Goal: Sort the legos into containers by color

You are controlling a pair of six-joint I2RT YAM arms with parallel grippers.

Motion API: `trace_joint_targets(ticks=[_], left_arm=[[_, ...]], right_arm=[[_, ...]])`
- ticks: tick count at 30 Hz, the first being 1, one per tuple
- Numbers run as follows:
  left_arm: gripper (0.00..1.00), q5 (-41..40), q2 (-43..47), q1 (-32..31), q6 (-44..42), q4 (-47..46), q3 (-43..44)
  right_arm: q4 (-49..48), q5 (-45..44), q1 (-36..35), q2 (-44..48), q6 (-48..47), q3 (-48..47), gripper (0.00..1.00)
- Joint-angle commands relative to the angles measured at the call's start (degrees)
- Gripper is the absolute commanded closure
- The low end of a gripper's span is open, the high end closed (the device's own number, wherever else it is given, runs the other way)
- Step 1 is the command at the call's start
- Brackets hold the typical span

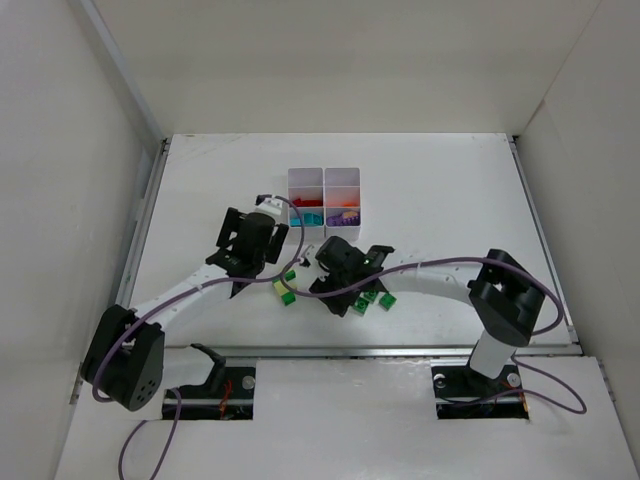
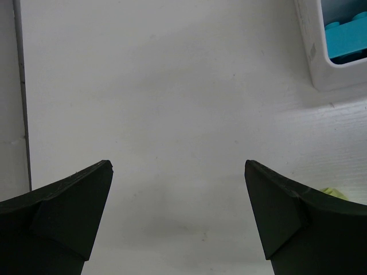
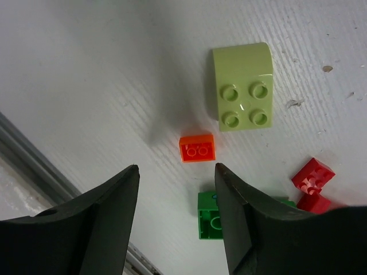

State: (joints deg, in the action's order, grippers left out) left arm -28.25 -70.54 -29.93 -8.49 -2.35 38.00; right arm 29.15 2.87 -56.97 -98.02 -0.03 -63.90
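Right jaws hang part-open and empty over an orange lego (image 3: 197, 148) beside a yellow-green lego (image 3: 242, 87); left jaws gape wide above the bench (image 2: 172, 103) near the containers (image 2: 317, 63).

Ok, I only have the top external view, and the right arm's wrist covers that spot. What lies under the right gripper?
Observer: A small orange two-stud plastic brick lies flat on the table, just ahead of the right gripper. Its jaws are open and hold nothing.
Operator: Anything crowding that brick?
Observer: A green plastic brick lies closer to the gripper. It is clear of the orange one and partly hidden by the gripper.
Operator: And the left gripper, is it carrying anything?
Observer: No, the left gripper is wide open with nothing between its fingers.
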Motion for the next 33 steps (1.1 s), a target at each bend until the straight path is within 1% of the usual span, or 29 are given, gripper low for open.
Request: trace_joint_targets(ticks=[1, 4, 7, 10, 12, 15, 16, 18, 20, 25, 28, 32, 33], left_arm=[[0.0, -2.3, 2.5, -1.1, 0.4, -1.5, -1.0], [0.0, -2.3, 2.5, -1.1, 0.4, -1.5, -1.0], [0.0, -2.9, 3.0, -1.1, 0.4, -2.0, -1.0], [0.0, -2.9, 3.0, -1.1, -0.2, -2.0, -1.0], [0.0, -2.9, 3.0, -1.1, -0.2, -2.0, -1.0], [0.0, -2.9, 3.0, -1.1, -0.2, -2.0, -1.5], [0.0, -2.9, 3.0, -1.1, -0.2, -2.0, -1.5], [0.0, -3.4, 3.0, -1.1, -0.2, -2.0, -1.5], [0.0, -3.4, 3.0, -1.1, -0.2, -2.0, -1.5], [0.0, -3.4, 3.0, -1.1, -0.2, -2.0, -1.5], [0.0, -3.4, 3.0, -1.1, -0.2, -2.0, -1.5], [0.0, -3.4, 3.0, -1.1, 0.8, -2.0, -1.5], [0.0, -3.4, 3.0, -1.1, 1.6, -2.0, -1.5]], right_arm=[[-3.1, -3.9, -0.2, -1.5, 3.7, -0.3, 0.39], [-3.1, -3.9, -0.2, -2.2, 2.7, -1.6, 0.39], [-3.1, -6.1, -0.2, -3.4, 2.7, -1.6, 0.39], [-3.1, -6.1, -0.2, -4.0, 2.7, -2.1, 0.43], [-3.1, -6.1, -0.2, -4.6, 2.7, -3.4, 0.48], [-3.1, -6.1, -0.2, -5.4, 2.1, -4.0, 0.65], [-3.1, -6.1, -0.2, -6.0, 2.1, -4.0, 0.77], [-3.1, -6.7, -0.2, -5.2, 2.1, -4.0, 0.9], [-3.1, -6.7, -0.2, -3.0, 2.1, -3.5, 1.0], [-2.0, -7.3, -0.2, 2.6, 0.5, -2.4, 1.0], [-0.6, -9.6, -0.2, 7.0, 1.7, -4.8, 1.0], [-2.2, -12.0, 4.1, 9.4, 6.2, -10.0, 1.0], [-3.6, -12.6, 6.8, 8.8, 7.5, -11.8, 1.0]])
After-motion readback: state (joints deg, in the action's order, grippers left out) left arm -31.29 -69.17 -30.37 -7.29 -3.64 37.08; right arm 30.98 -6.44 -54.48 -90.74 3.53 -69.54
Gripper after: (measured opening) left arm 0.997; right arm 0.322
